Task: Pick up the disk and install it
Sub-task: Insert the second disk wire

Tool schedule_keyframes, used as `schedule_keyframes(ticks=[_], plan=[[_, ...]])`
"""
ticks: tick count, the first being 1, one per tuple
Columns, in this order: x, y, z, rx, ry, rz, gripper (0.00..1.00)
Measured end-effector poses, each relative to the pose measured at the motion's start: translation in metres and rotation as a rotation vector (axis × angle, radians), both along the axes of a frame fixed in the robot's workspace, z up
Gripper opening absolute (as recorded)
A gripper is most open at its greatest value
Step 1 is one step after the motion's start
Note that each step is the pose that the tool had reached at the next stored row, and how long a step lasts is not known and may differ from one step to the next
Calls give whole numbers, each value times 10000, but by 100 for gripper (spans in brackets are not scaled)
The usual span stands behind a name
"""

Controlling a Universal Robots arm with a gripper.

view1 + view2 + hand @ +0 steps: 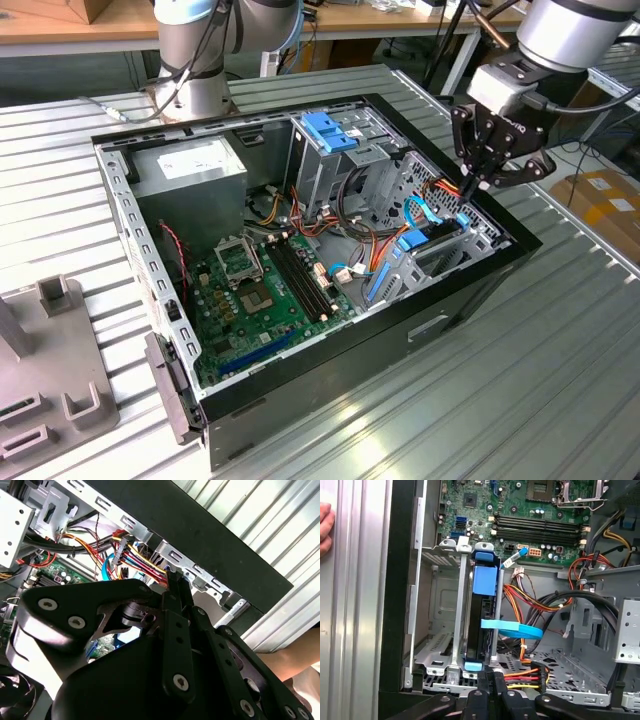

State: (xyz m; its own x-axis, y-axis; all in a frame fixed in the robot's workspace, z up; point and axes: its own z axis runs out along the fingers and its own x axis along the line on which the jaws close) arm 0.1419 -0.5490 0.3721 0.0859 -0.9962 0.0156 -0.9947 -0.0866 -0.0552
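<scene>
The disk [485,580] stands on edge in a slot of the metal drive cage [445,630] inside the open computer case [470,290]. Its blue rail end faces up and its dark body sits between the cage walls. In the exterior view the disk [412,243] shows as a blue piece at the case's right side. My gripper [475,188] hangs just above that corner of the case, with its fingers pressed together and nothing between them. In both wrist views the gripper [490,677] [173,577] is shut, its tips close over the cage's edge beside the orange and yellow cables [520,677].
A green motherboard [260,290], a grey power supply box [190,170] and a blue slotted bracket [325,130] fill the case. A blue flat cable [512,628] crosses beside the disk. A person's hand [325,527] rests on the ribbed table. A grey fixture [50,370] stands at the exterior view's left.
</scene>
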Motion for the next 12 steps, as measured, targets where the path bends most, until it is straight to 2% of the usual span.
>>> schedule_keyframes(ticks=[3, 9, 10, 11, 12], plan=[[-59, -1, 0, 43, 0, -201, 16], [-177, -1, 0, 80, 0, -465, 16], [-190, -1, 0, 118, 1, -515, 16], [-200, 0, 0, 245, 3, -627, 16], [-201, -1, 0, 306, 5, -669, 16]])
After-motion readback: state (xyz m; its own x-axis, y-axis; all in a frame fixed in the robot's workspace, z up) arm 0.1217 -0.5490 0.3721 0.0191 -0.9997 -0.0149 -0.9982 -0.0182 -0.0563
